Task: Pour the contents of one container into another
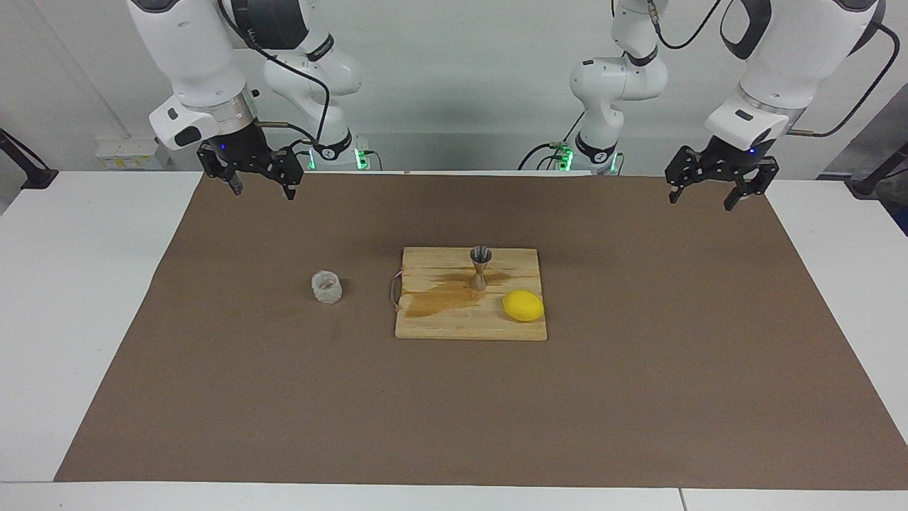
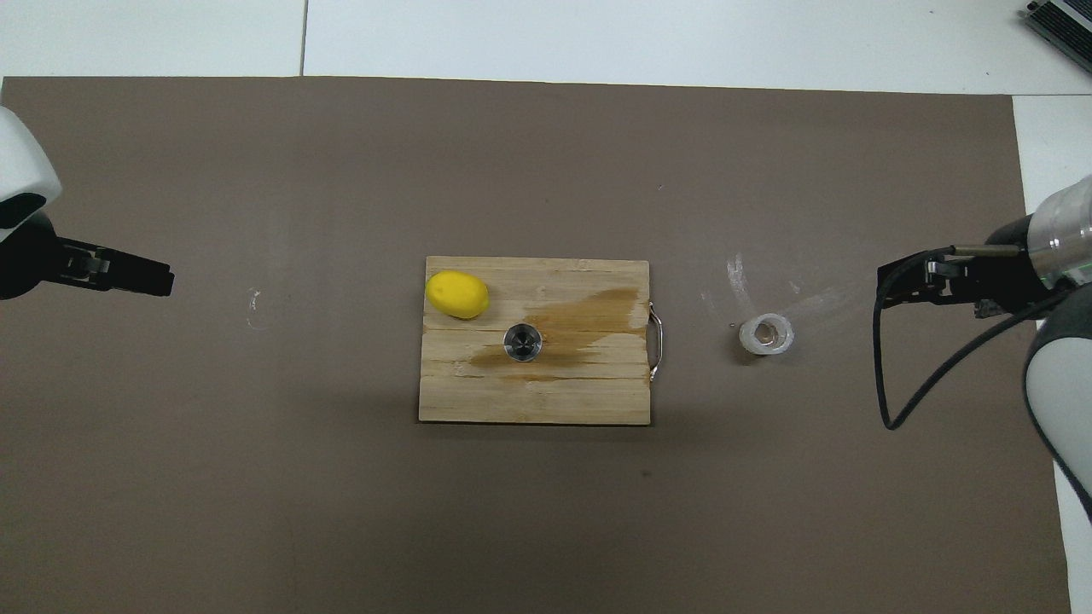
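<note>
- Glass cup [image 1: 326, 287] stands upright on the brown mat [image 1: 638, 397], at 3 o'clock from the wooden board [image 1: 454, 323].
- Jigger [image 1: 480, 267] stands upright on that board, lemon [image 1: 523, 306] beside it.
- Right gripper [image 1: 259, 184] and left gripper [image 1: 713, 191] both hang spread wide, holding nothing.

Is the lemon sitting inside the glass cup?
No, the lemon lies on the wooden board, and the glass cup stands apart on the brown mat.

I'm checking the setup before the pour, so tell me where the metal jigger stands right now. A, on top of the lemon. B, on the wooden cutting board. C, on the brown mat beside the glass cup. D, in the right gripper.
B: the metal jigger stands upright on the wooden cutting board, with the lemon beside it and no gripper near.
</note>
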Controlling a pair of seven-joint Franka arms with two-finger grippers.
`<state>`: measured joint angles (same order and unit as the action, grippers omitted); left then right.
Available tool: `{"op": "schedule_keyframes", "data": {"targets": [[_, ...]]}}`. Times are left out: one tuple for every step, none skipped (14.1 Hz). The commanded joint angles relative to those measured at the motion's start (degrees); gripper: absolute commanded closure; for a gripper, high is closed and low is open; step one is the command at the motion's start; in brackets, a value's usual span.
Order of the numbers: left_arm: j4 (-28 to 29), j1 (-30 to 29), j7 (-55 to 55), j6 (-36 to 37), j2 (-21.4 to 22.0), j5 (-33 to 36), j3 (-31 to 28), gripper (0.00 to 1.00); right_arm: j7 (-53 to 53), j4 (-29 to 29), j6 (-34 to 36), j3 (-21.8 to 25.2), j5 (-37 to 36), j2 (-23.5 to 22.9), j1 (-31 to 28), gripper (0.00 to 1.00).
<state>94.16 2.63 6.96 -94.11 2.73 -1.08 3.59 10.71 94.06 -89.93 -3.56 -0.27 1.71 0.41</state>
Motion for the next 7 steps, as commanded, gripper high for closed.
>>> {"op": "schedule_keyframes", "data": {"targets": [[-0.3, 0.0, 1.03, -0.37, -0.18, -0.24, -0.25, 0.0, 0.01, 3.06, -1.66, -0.22, 1.58, 2.33, -0.76, 0.0], [-0.3, 0.0, 1.03, -0.46, -0.18, -0.24, -0.25, 0.0, 0.01, 3.06, -1.66, -0.22, 1.58, 2.33, -0.67, 0.0], [-0.3, 0.0, 1.03, -0.46, -0.18, -0.24, -0.25, 0.0, -0.16, 3.15, -1.66, -0.3, 1.58, 2.33, -0.67, 0.0], [-0.3, 0.0, 1.03, -0.46, -0.18, -0.24, -0.25, 0.0, -0.6, 3.41, -1.66, -0.3, 1.58, 2.42, -0.59, 0.0], [-0.3, 0.0, 1.03, -0.46, -0.18, -0.24, -0.25, 0.0, -2.08, 3.59, -1.74, -0.3, 1.5, 2.51, -0.58, 0.0], [-0.3, 0.0, 0.95, -0.46, -0.18, -0.24, -0.25, 0.0, -4.19, 3.59, -3.22, -0.22, 1.5, 2.51, -0.58, 0.0], [-0.3, 0.0, 1.03, -0.55, -0.18, -0.24, -0.25, 0.0, -4.29, 3.68, -3.67, -0.22, 1.5, 2.51, -0.58, 0.0]]}}
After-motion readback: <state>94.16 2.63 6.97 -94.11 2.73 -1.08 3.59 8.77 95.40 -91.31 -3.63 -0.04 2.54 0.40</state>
